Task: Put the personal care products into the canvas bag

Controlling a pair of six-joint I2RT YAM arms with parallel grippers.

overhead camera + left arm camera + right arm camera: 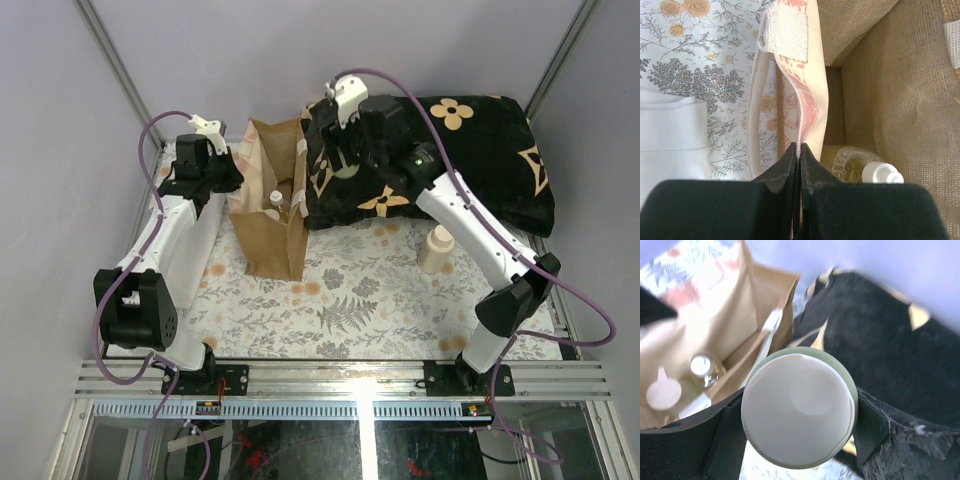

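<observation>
The tan canvas bag [268, 235] stands upright left of centre, mouth open. My left gripper [232, 172] [800, 148] is shut on the pale printed rim of the bag [810, 95]. A clear yellowish bottle [852, 161] with a white cap lies inside, and the right wrist view shows an amber bottle [703, 369] and a pale cap [662, 393] in the bag [735, 315]. My right gripper [346, 160] [799, 432] is shut on a greenish bottle [799, 409] with a white cap, held just right of the bag's mouth. A cream-beige bottle [436, 248] stands on the table.
A big black cushion [470, 160] [880, 340] with beige flower marks lies at the back right, close behind my right gripper. A white folded cloth [670, 135] lies left of the bag. The table carries a floral cloth [350, 300].
</observation>
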